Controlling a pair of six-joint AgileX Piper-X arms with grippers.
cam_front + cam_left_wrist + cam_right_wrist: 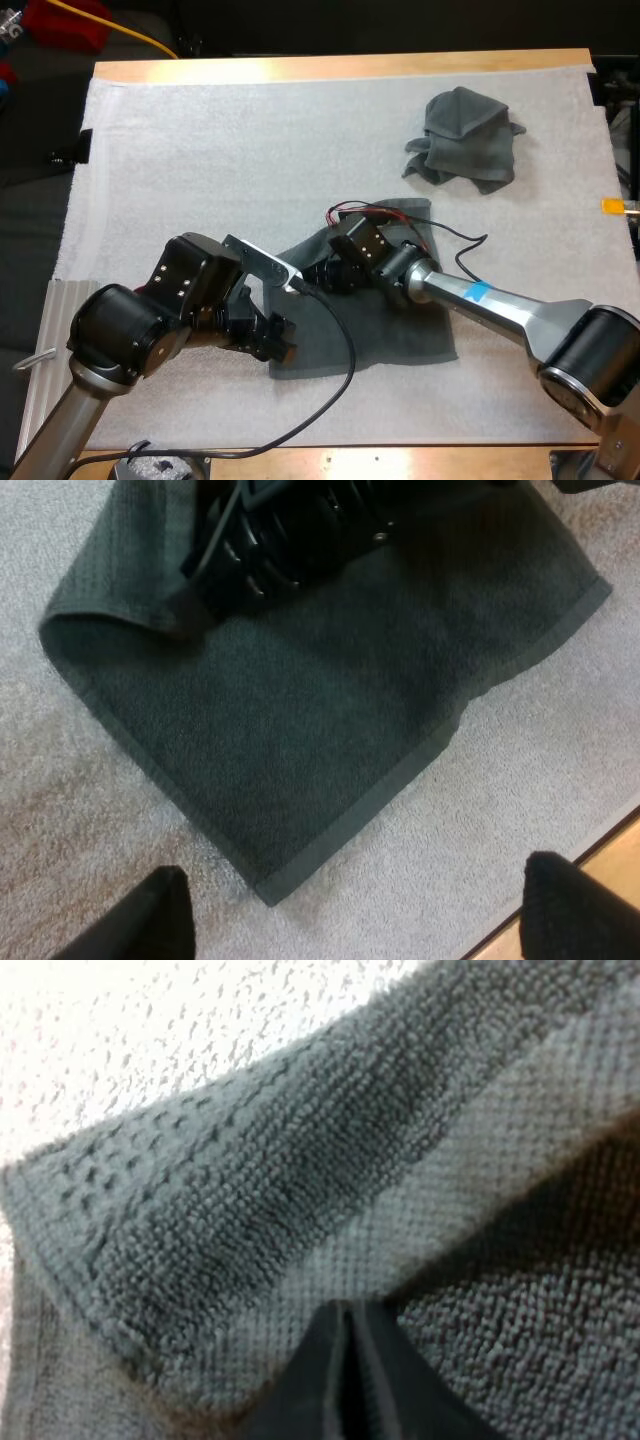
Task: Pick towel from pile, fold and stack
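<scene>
The right claw (347, 1325) is clenched on a turned-over edge of the towel (300, 730); the left claw (350, 910) is released, high above the towel's nearest corner. For a clean fold the left should pinch that corner, then both carry edge onto edge. No bin holds anything: the mat (200, 150) carries this towel, and a crumpled towel (465, 140) well beyond the right claw.
</scene>
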